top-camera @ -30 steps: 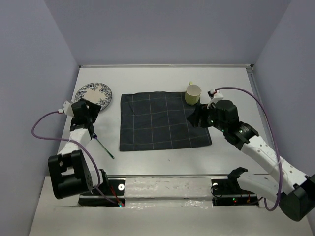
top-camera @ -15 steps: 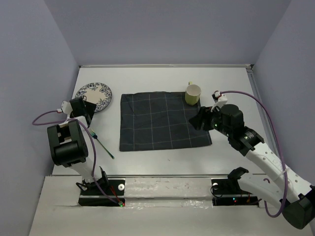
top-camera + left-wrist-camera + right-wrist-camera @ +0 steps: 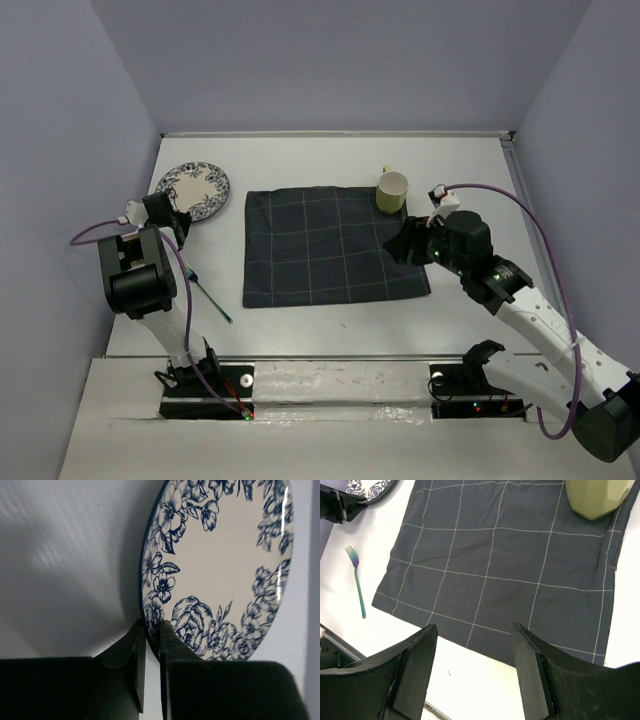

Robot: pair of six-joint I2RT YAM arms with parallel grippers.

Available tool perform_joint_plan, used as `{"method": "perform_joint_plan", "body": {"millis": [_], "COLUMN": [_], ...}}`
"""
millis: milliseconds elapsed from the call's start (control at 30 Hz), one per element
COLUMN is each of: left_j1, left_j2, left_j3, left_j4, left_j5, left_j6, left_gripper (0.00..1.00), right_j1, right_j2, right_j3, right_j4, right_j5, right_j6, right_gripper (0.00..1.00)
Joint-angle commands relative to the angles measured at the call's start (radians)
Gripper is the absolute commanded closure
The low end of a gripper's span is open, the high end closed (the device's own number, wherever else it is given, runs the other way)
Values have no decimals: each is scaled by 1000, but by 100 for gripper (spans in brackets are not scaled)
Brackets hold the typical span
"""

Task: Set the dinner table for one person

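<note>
Your left gripper (image 3: 152,628) has its jaws pinched narrow on the near-left rim of the floral plate (image 3: 225,570), far left on the dinner table (image 3: 330,155). Your right gripper (image 3: 473,631) stands wide, holding nothing, above the navy cloth (image 3: 495,570), with the green mug (image 3: 595,497) just beyond.

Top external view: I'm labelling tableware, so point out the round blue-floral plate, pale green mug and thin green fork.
round blue-floral plate (image 3: 198,187), top external view, patterned face.
pale green mug (image 3: 392,190), top external view, inside its mouth.
thin green fork (image 3: 214,301), top external view, handle.
</note>
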Motion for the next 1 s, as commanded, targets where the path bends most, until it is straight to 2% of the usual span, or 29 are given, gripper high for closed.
{"method": "perform_joint_plan", "body": {"millis": [0,33,200,233,333,433,667,767,900,933,967], "left_j1": [0,0,6,11,9,11,3,-41,-179,-257,-289], "left_j2": [-3,-12,-95,-118,-234,-336,-609,-741,-836,-848,-863], "left_j3": [19,17,-16,-27,-75,-82,-177,-286,-410,-429,-458], "left_j4": [52,62,156,215,311,397,424,403,395,394,395], "left_j5": [5,10,71,111,148,253,355,401,397,390,375], "left_j6": [11,14,20,6,-33,-95,-103,-95,-96,-84,-77], "left_gripper": [95,100,100,100,100,100,100,100,100,100,100], "right_j1": [6,6,6,6,6,6,6,6,6,6,6], "right_j2": [-6,-5,11,11,5,-11,-12,-23,-45,-48,-49], "right_j3": [59,62,69,66,50,30,2,-15,-26,-23,-21], "right_j4": [37,35,29,31,37,55,57,55,39,31,13], "right_j5": [34,37,54,57,78,109,124,156,192,195,201], "right_j6": [-1,-4,-5,-1,8,15,35,46,60,61,64], "right_gripper": [34,34,34,34,34,34,34,34,34,35,36]}}
